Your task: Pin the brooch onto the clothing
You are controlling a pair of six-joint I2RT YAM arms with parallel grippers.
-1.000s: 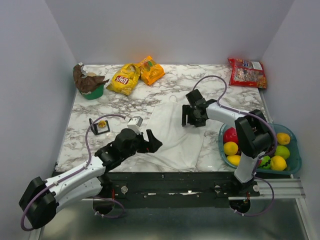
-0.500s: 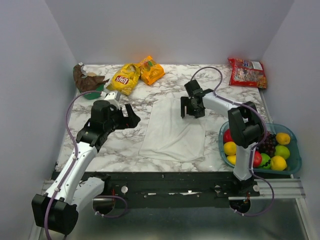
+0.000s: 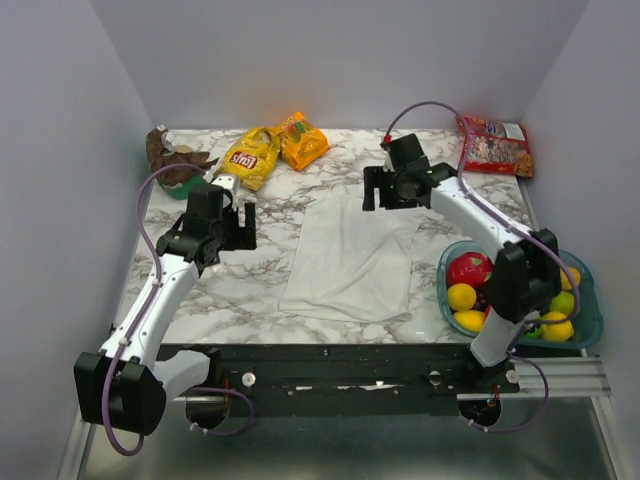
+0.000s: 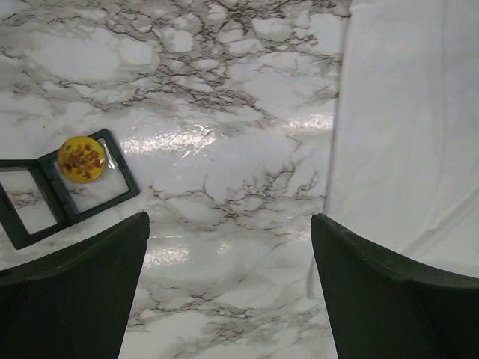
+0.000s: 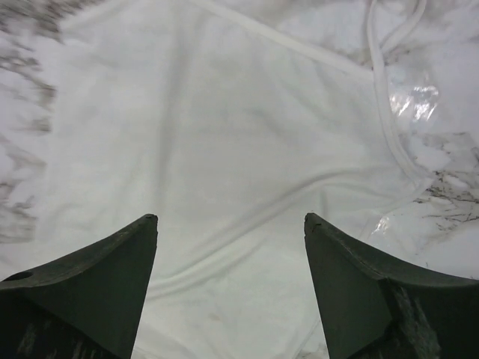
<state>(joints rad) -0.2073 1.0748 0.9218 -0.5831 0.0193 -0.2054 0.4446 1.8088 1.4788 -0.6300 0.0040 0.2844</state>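
Note:
The brooch [image 4: 82, 158], a small round yellow disc, lies in an opened black square frame [image 4: 71, 196] on the marble, seen in the left wrist view; in the top view my left arm hides it. My left gripper [image 4: 230, 224] [image 3: 238, 232] hovers open and empty above bare marble, to the right of the brooch and left of the clothing's edge. The white clothing [image 3: 350, 260] [image 4: 408, 134] [image 5: 224, 149] lies flat in the middle of the table. My right gripper [image 3: 385, 198] [image 5: 230, 218] is open and empty above the clothing's far edge, near its strap [image 5: 382, 82].
A yellow chips bag [image 3: 247, 157] and an orange bag [image 3: 303, 143] lie at the back. A red bag [image 3: 495, 145] is at the back right, and a green bowl [image 3: 183, 182] with brown stuffing at the back left. A teal basket [image 3: 590, 320] of fruit sits at the right.
My left arm swung from the front edge to the left, over the brooch's frame. My right gripper rose toward the back and opened slightly. The clothing now lies flattened.

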